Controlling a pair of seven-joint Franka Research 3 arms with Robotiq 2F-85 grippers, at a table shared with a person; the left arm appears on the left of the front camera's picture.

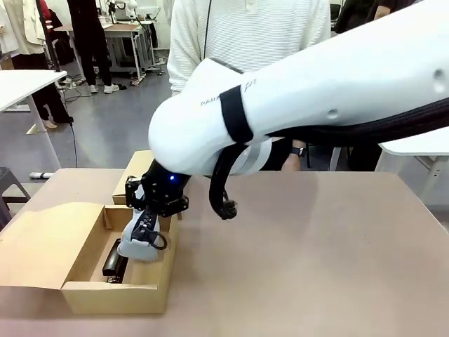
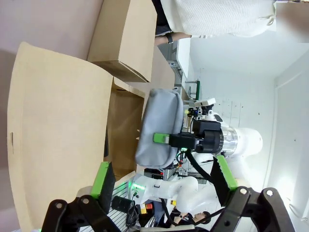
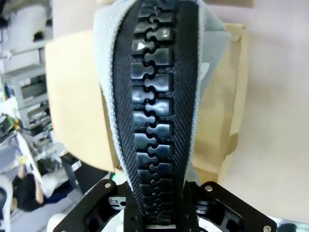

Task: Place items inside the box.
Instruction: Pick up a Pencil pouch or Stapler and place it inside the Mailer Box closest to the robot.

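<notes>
My right gripper (image 1: 149, 213) is shut on the pale grey pouch (image 1: 138, 243), which hangs down into the open cardboard box (image 1: 84, 291) at the table's front left. A black stapler (image 1: 114, 258) lies on the box floor beside the pouch. The right wrist view looks straight along the pouch's black zipper (image 3: 154, 96), clamped at the right gripper (image 3: 155, 212), with the box (image 3: 72, 96) behind it. In the left wrist view my left gripper (image 2: 164, 176) stands open with nothing between its green pads (image 2: 103, 179). Farther off there, the right gripper (image 2: 170, 139) holds the pouch (image 2: 159, 121) over the box (image 2: 123, 140).
The box's lid flap (image 1: 38, 246) lies open to the left. A second, smaller cardboard box (image 1: 137, 170) stands just behind it. A person in a pale striped top (image 1: 245, 31) stands at the far side of the table. Bare tabletop (image 1: 316, 260) stretches to the right.
</notes>
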